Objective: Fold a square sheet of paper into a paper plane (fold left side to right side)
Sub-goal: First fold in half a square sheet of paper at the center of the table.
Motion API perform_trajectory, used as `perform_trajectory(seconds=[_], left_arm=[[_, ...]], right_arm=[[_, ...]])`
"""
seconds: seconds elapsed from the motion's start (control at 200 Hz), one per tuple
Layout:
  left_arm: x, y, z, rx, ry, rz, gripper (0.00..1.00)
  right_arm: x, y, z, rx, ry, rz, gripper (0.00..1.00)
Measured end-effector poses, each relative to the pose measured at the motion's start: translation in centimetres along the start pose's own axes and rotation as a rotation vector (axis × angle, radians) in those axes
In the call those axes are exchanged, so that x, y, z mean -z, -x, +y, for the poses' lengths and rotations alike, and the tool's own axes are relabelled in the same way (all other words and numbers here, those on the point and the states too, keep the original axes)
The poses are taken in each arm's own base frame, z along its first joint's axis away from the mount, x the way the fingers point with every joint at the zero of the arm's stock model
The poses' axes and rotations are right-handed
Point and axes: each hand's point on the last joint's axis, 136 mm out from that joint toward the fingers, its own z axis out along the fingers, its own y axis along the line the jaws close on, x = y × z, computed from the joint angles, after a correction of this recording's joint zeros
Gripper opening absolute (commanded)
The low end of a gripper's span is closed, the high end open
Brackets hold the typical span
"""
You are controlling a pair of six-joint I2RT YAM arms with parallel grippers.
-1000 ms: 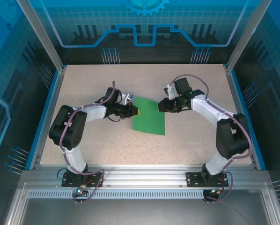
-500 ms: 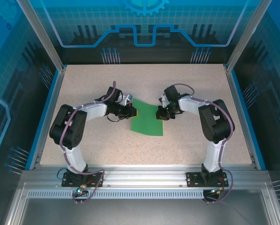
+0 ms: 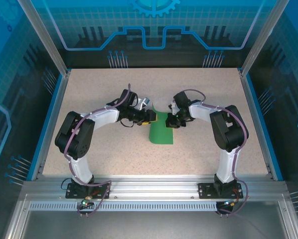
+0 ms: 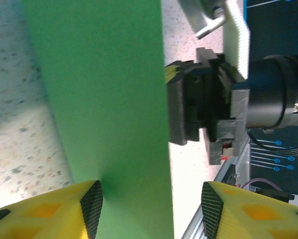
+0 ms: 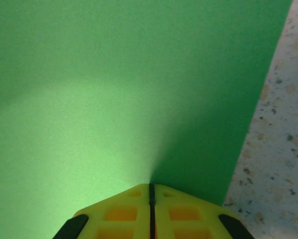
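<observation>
Pressing down on sheet: right claw; left claw spread astride it.

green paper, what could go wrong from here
1. The left gripper stands open over the square sheet of paper, which looks doubled over. With nothing pressing the crease, the flap may spring back.
2. The right gripper is shut with its tips on top of the sheet, so any pull could drag it and skew the edges.
</observation>
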Motion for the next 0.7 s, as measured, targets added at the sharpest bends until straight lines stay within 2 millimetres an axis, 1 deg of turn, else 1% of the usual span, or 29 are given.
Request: perform_trajectory(seconds=[0.095,0.225,0.335,0.41,0.465,0.595,0.7], left_arm=[[-1.0,0.1,-0.6,-0.003,-0.017,0.016,0.62],[-2.3,-0.3,-0.1,0.009,-0.021,0.042,0.62],[-3.0,-0.5,0.5,0.032,-0.02,0.056,0.58],[-3.2,-0.5,0.6,0.036,-0.019,0.058,0.55],[-3.3,-0.4,0.7,0.037,-0.018,0.059,0.5],[-3.5,-0.3,0.8,0.041,-0.017,0.057,0.32],[-3.5,-0.2,0.8,0.04,-0.016,0.056,0.2]], right_arm=[[-0.1,0.1,0.2,0.002,0.014,-0.008,0.1],[0.0,0.0,0.2,0.0,0.027,-0.027,0.12],[0.6,-0.4,0.2,-0.006,0.03,-0.037,0.16],[1.5,-0.4,0.2,-0.01,0.035,-0.061,0.2],[2.5,-0.1,0.3,-0.01,0.041,-0.09,0.21],[5.4,0.9,0.7,-0.011,0.07,-0.178,0.26],[6.9,1.1,1.3,-0.013,0.114,-0.224,0.32]])
